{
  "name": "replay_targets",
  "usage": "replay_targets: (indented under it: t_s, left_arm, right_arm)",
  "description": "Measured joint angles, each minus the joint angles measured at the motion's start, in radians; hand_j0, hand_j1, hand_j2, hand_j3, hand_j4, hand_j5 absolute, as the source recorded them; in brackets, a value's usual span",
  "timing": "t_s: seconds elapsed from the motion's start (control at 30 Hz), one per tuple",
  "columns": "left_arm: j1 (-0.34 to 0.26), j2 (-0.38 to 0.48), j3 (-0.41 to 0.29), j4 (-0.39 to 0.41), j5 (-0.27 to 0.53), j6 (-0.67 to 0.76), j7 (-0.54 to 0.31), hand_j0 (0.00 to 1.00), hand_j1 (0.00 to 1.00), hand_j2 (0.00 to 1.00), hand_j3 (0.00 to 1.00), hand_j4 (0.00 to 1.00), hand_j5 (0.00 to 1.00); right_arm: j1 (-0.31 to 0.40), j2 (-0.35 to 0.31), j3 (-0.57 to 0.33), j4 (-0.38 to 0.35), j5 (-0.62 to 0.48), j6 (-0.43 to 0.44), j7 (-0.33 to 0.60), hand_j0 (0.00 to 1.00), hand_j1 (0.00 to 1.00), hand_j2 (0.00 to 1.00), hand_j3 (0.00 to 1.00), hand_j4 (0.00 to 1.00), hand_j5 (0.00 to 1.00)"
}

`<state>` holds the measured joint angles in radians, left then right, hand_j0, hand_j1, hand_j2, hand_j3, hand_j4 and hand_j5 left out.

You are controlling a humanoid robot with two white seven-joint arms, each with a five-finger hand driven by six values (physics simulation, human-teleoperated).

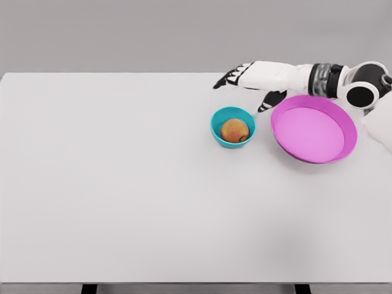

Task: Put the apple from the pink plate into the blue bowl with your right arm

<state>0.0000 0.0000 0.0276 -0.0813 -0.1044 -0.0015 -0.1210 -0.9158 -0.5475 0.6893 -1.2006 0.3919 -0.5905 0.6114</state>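
Blue bowl (pixel 218 125) holds the apple (pixel 234 130) on the table (pixel 122 184); pink plate (pixel 343 122) at its 3 o'clock. My right hand (pixel 248 82) hovers at 12, fingers apart, empty.

No readable text from my seat.

I can find no letters, numbers, brand marks or signs on anything in the head view: the bowl (pixel 233 127), the apple (pixel 234 130), the plate (pixel 313 128), the worktop (pixel 122 184) and the casing of the right hand (pixel 245 82) and its arm all show plain, unmarked surfaces.
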Motion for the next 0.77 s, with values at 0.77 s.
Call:
replay_targets:
  t_s: [0.77]
  left_arm:
    - [0.0, 0.0, 0.0, 0.0, 0.002, -0.003, -0.002, 1.0, 1.0, 1.0, 1.0, 1.0, 1.0]
  right_arm:
    - [0.397, -0.143, -0.456, -0.09, -0.154, -0.023, 0.0, 1.0, 1.0, 1.0, 1.0, 1.0, 1.0]
